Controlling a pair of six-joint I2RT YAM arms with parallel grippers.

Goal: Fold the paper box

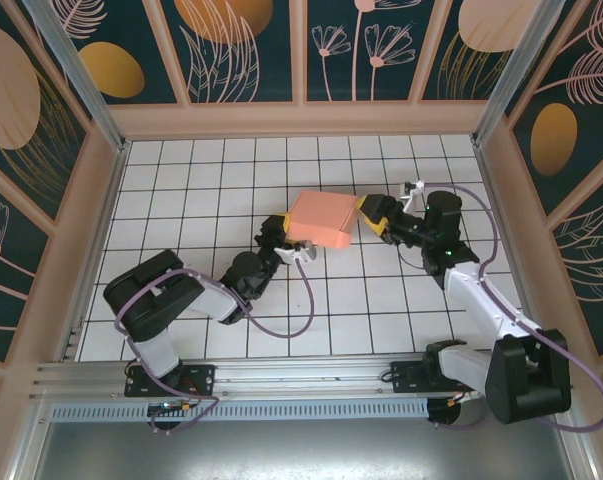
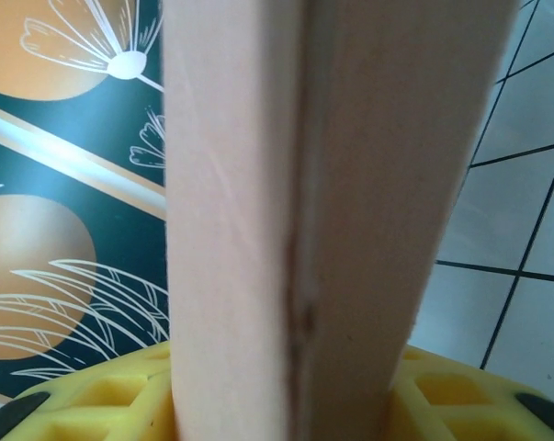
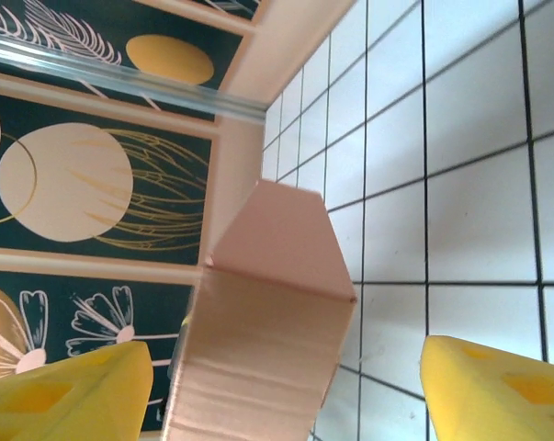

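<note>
Above the tiled floor (image 1: 181, 200), the left pincer (image 1: 289, 243) pinches the paper box (image 1: 323, 222), the right pincer (image 1: 369, 217) spread around it.

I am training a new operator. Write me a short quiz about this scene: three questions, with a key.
1. True or false: the paper box lies as a flat open sheet.
2. In the top view, the right tool is at the box's: A) left side B) right side C) far side.
3. What colour are the fingers of the right tool?
Key: 1 false; 2 B; 3 yellow.
</note>
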